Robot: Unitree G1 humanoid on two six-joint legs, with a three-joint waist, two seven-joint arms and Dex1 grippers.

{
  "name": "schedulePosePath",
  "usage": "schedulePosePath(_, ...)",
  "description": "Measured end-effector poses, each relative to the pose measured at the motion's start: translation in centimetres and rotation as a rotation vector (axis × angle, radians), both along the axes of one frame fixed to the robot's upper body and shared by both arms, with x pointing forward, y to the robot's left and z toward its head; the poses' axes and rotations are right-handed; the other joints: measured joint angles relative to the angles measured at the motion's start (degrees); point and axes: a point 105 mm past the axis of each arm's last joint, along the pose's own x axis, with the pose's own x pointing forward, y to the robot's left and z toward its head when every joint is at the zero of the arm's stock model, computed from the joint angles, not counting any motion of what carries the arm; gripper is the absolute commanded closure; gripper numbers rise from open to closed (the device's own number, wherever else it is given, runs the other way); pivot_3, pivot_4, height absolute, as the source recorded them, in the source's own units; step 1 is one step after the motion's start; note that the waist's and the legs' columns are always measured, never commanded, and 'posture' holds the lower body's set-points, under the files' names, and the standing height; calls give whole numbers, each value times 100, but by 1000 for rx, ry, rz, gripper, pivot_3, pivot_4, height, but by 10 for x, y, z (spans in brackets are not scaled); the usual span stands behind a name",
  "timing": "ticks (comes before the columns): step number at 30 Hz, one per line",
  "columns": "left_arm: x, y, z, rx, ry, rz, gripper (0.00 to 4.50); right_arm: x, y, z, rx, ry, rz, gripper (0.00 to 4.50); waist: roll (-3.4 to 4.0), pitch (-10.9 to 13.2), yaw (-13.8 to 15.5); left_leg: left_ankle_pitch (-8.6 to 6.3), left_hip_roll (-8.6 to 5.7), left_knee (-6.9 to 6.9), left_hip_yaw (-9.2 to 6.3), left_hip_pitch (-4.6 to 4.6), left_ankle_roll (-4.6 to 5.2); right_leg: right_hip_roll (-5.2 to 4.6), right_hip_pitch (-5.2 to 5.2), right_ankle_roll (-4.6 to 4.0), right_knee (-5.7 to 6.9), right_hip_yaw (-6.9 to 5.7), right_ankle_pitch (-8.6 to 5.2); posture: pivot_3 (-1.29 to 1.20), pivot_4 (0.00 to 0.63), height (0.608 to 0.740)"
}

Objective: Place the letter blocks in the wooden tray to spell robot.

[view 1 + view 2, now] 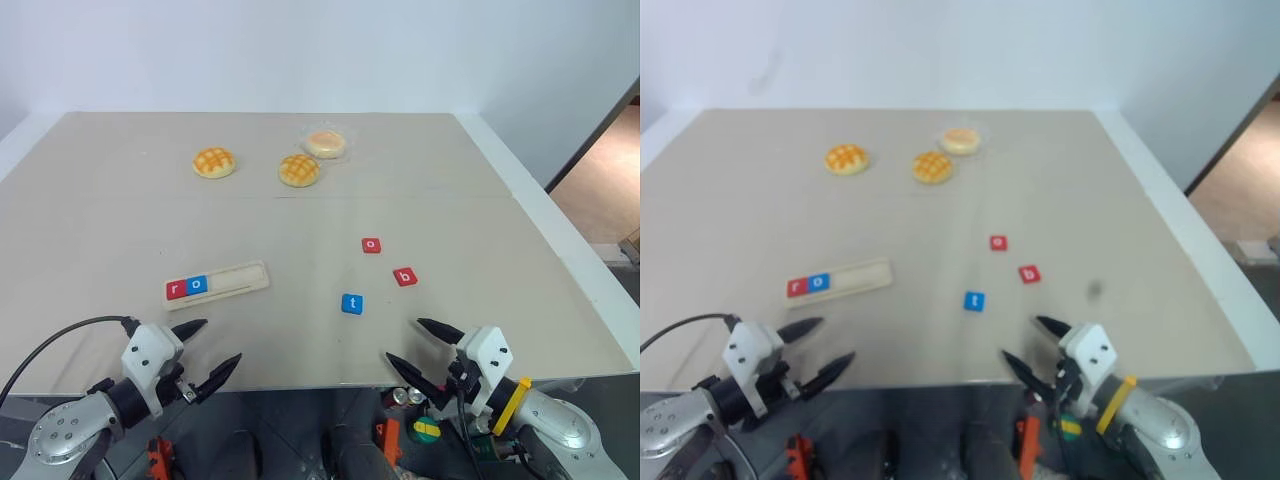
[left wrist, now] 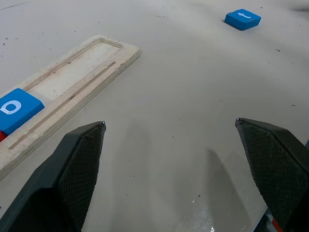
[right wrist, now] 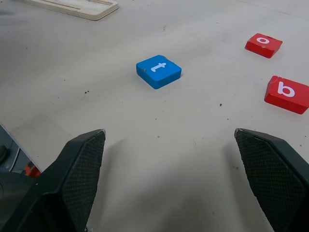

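The left gripper [image 1: 199,355] hovers at the near table [image 1: 100,220] edge, its fingers spread wide and empty. Just ahead of it lies the wooden tray [image 1: 235,279], holding a red r block [image 1: 176,290] and a blue o block [image 1: 197,284] side by side at its left end. Further right, the right gripper [image 1: 413,350] also stands spread and empty; ahead of it sit the blue t block [image 1: 351,303], the red b block [image 1: 405,277] and the red o block [image 1: 371,245], apart from one another. Three buns [image 1: 214,162] rest far beyond both grippers.
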Motion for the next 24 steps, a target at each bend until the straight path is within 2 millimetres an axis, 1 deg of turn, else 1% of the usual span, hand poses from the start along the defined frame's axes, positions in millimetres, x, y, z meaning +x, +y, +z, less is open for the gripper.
schedulePosePath(2,-1,0,0,-5,5,-9,0,0,1,0,2,2,9,61,0,0,0,0,0,0,1,0,0,0,0,0,0,0,0,0,150,740)
schedulePosePath(3,-4,-2,1,-11,15,-44,0,-1,2,2,-1,4,30,61,0,0,-1,0,0,0,2,-1,0,0,0,0,0,1,0,0,150,740)
schedulePosePath(5,-11,-9,5,-48,19,-130,0,0,7,13,1,-16,86,61,1,1,-5,0,0,0,3,1,0,-1,-1,0,-1,1,0,0,150,740)
schedulePosePath(7,-13,-12,7,-64,16,-159,0,0,12,20,8,-36,117,61,0,1,-1,0,0,1,1,2,0,-1,1,-1,-5,-3,0,0,150,740)
schedulePosePath(16,-16,-16,11,-70,12,-224,0,-3,17,25,9,-39,178,61,0,1,0,0,-2,1,1,0,-1,0,4,0,-5,-4,0,0,150,740)
schedulePosePath(18,-7,-17,19,-67,-42,-203,0,-2,18,27,-1,-48,197,61,0,1,8,0,-3,2,-1,0,1,1,6,-1,-5,-6,0,0,150,740)
schedulePosePath(20,11,-15,32,-66,-124,-147,0,2,21,32,-13,-83,209,61,0,1,13,3,-1,7,-2,3,5,5,13,-1,-4,-8,1,0,150,740)
schedulePosePath(21,21,-13,37,-63,-149,-120,0,6,22,36,-18,-106,209,61,-1,1,13,5,-1,9,-3,5,6,8,15,-4,-4,-7,3,0,150,740)
schedulePosePath(24,54,0,48,-39,-208,-36,0,26,28,48,-18,-183,206,61,-4,3,0,9,-3,11,-3,19,8,13,20,-11,-5,-4,11,0,150,740)
